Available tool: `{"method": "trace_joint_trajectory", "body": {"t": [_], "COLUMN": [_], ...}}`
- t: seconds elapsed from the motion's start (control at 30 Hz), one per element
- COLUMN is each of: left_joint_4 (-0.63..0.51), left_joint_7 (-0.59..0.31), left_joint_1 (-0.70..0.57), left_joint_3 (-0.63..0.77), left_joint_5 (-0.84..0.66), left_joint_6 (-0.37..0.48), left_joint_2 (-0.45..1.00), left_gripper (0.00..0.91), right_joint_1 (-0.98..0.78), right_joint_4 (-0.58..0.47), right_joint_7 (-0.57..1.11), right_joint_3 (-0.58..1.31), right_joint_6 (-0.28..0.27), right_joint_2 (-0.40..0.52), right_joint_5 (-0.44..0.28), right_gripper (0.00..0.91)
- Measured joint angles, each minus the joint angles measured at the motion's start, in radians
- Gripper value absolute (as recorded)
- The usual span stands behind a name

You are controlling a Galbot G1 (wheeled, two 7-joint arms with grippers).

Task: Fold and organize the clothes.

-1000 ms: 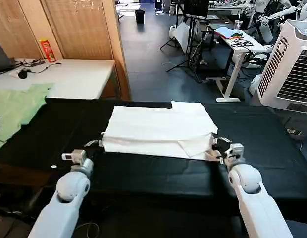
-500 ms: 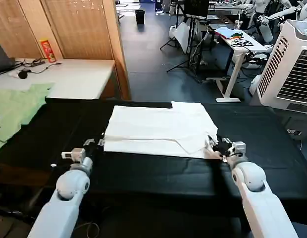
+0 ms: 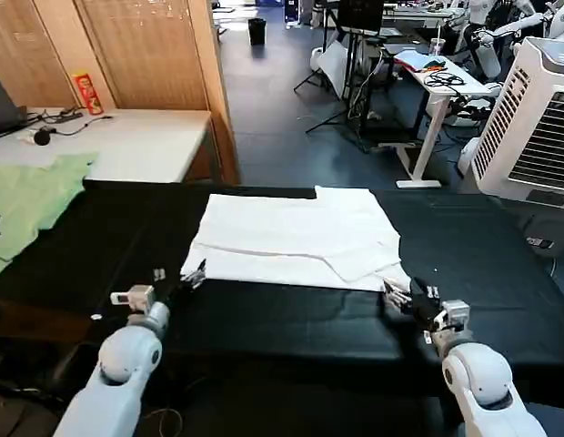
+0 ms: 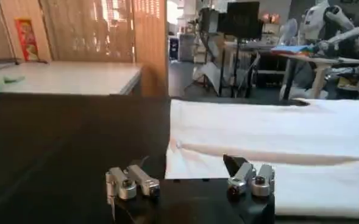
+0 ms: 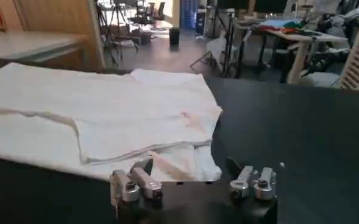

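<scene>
T-shirt: the white T-shirt (image 3: 296, 238) lies folded flat on the black table (image 3: 482, 255), about midway across it and toward the far edge. In the right wrist view (image 5: 100, 115) one layer lies doubled over the one beneath, with a faint reddish mark showing through near the fold. In the left wrist view (image 4: 270, 143) a long crease runs across the shirt.

Lettering: none can be read in these pictures.

Left gripper: the left gripper (image 3: 193, 274) sits low over the table just beside the near left corner of the shirt, not touching it as far as the head view shows. In its wrist view (image 4: 190, 181) the fingers stand spread apart with nothing between them, the shirt's near edge just beyond them.

Right gripper: the right gripper (image 3: 397, 293) is low at the near right corner of the shirt, at or just off the cloth edge. In its wrist view (image 5: 191, 181) the fingers are parted and hold nothing; the shirt's corner lies just past them.

Green cloth: a pale green garment (image 3: 27, 200) lies at the left end of the table, well apart from the shirt.

White desk: a white desk (image 3: 136, 137) stands behind the table on the left, with a red can (image 3: 86, 91) on it.

Fan unit: a white slatted cooler (image 3: 537, 118) stands far right.
</scene>
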Motion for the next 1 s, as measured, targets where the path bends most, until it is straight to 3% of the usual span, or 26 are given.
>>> {"method": "trace_joint_trajectory", "body": {"t": [0.03,0.07,0.23,0.27,0.43,0.63,0.9,1.0], "left_joint_4": [0.004,0.007,0.010,0.008,-0.012,-0.048,-0.139,-0.146], "left_joint_7": [0.000,0.001,0.013,0.014,0.010,-0.004,-0.018,-0.025], "left_joint_1": [0.000,0.000,0.010,0.013,0.033,0.077,0.180,0.190], "left_joint_3": [-0.002,-0.004,-0.012,-0.013,-0.013,-0.009,-0.028,-0.040], "left_joint_5": [-0.005,-0.010,-0.017,-0.017,-0.003,0.025,0.029,0.032], "left_joint_6": [0.003,0.006,0.011,0.012,0.015,0.018,0.033,0.031], "left_joint_2": [0.000,0.000,0.005,0.006,0.017,0.039,0.090,0.105], "left_gripper": [0.127,0.029,0.000,0.000,0.000,0.000,0.000,0.000], "right_joint_1": [-0.002,-0.003,-0.001,0.000,-0.008,-0.042,-0.107,-0.120], "right_joint_4": [0.000,0.000,-0.003,-0.003,0.016,0.087,0.167,0.174], "right_joint_7": [0.000,0.000,0.009,0.014,0.032,0.078,0.080,0.062], "right_joint_3": [-0.002,-0.003,-0.014,-0.015,-0.010,0.016,0.039,0.039], "right_joint_6": [0.000,0.000,-0.001,-0.005,-0.044,-0.118,-0.126,-0.127], "right_joint_2": [0.003,0.004,0.009,0.009,-0.002,-0.039,-0.068,-0.064], "right_joint_5": [-0.001,-0.003,-0.007,-0.007,0.004,0.077,0.085,0.087], "right_gripper": [0.419,0.312,0.263,0.205,0.166,0.166,0.098,0.000]}}
